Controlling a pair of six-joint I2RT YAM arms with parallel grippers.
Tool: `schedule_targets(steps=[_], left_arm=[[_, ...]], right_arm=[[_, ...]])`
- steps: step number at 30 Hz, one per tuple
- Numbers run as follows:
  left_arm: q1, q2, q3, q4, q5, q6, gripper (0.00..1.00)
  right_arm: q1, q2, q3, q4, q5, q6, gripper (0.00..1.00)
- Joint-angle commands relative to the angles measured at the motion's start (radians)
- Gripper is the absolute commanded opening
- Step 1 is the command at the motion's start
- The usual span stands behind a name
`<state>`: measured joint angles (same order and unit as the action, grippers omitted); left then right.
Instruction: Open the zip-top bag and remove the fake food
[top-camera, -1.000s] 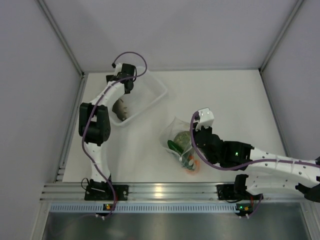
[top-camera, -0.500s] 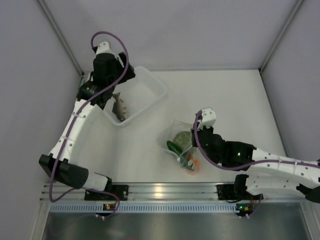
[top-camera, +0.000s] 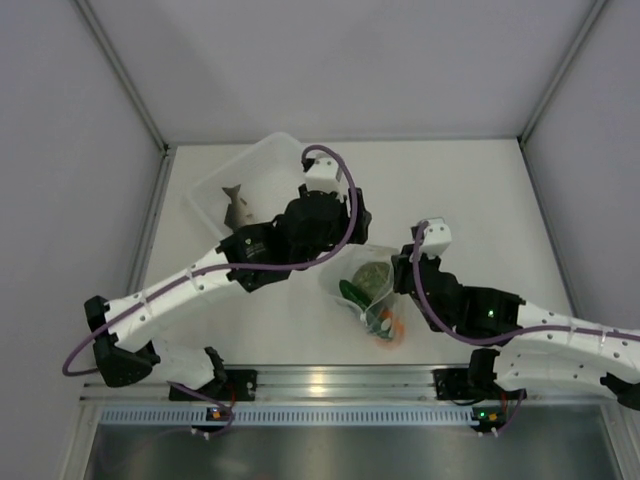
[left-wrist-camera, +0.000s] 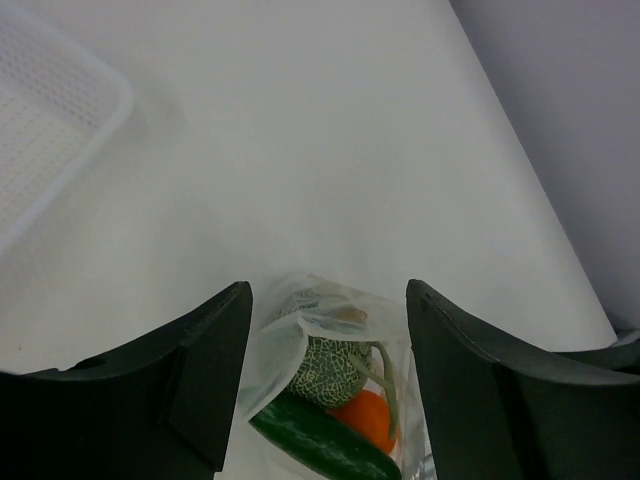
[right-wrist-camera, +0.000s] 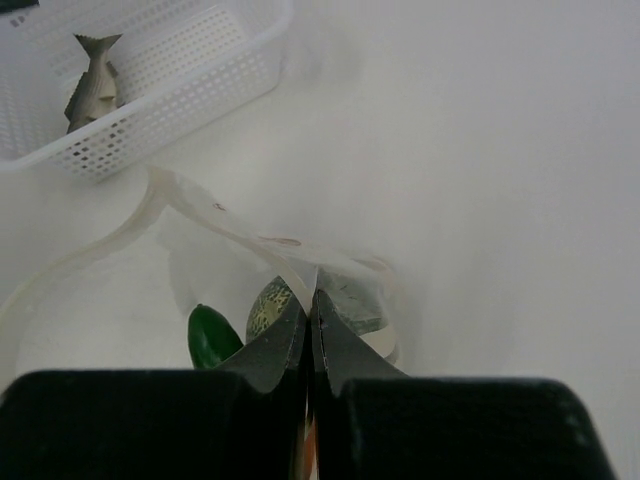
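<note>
The zip-top bag (top-camera: 358, 283) lies mid-table, mouth open toward the back. Inside it are a pale-green netted ball (left-wrist-camera: 332, 367), an orange ball (left-wrist-camera: 367, 416) and a dark green cucumber (left-wrist-camera: 318, 443). My right gripper (top-camera: 399, 272) is shut on the bag's rim (right-wrist-camera: 250, 238) at its right side; in the right wrist view (right-wrist-camera: 312, 296) the jaws are pressed together on the plastic. My left gripper (top-camera: 340, 248) is open just above and behind the bag's mouth; in the left wrist view (left-wrist-camera: 328, 296) the bag sits between its spread fingers (left-wrist-camera: 215, 350). The grey-brown fish (top-camera: 235, 204) lies in the white basket (top-camera: 262, 160).
The white perforated basket stands at the back left, also in the right wrist view (right-wrist-camera: 190, 75) with the fish (right-wrist-camera: 92, 88) in it. The left arm's long link (top-camera: 190, 285) stretches low across the table's left half. Grey walls enclose the back and sides.
The left arm has let the fish go in the basket and swung right to the bag's mouth, gripper open. The basket has stayed in place. The right gripper keeps hold of the bag.
</note>
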<state>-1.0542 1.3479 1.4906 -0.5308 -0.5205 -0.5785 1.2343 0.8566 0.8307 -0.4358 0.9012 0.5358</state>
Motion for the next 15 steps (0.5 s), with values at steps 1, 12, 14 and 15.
schedule_targets(steps=[1,12,14,15], left_arm=[[-0.061,0.022,0.036,0.049,-0.093,-0.011,0.68],[-0.214,0.086,-0.049,0.049,-0.085,-0.078,0.60],[-0.225,0.085,-0.087,0.049,-0.088,-0.119,0.59],[-0.230,0.083,-0.104,0.049,-0.102,-0.135,0.58]], right_arm=[[-0.013,-0.021,0.005,0.020,0.034,0.039,0.00],[-0.012,-0.062,-0.021,0.003,0.068,0.072,0.00],[-0.012,-0.067,-0.027,-0.004,0.085,0.076,0.00],[-0.013,-0.068,-0.030,-0.006,0.091,0.078,0.00]])
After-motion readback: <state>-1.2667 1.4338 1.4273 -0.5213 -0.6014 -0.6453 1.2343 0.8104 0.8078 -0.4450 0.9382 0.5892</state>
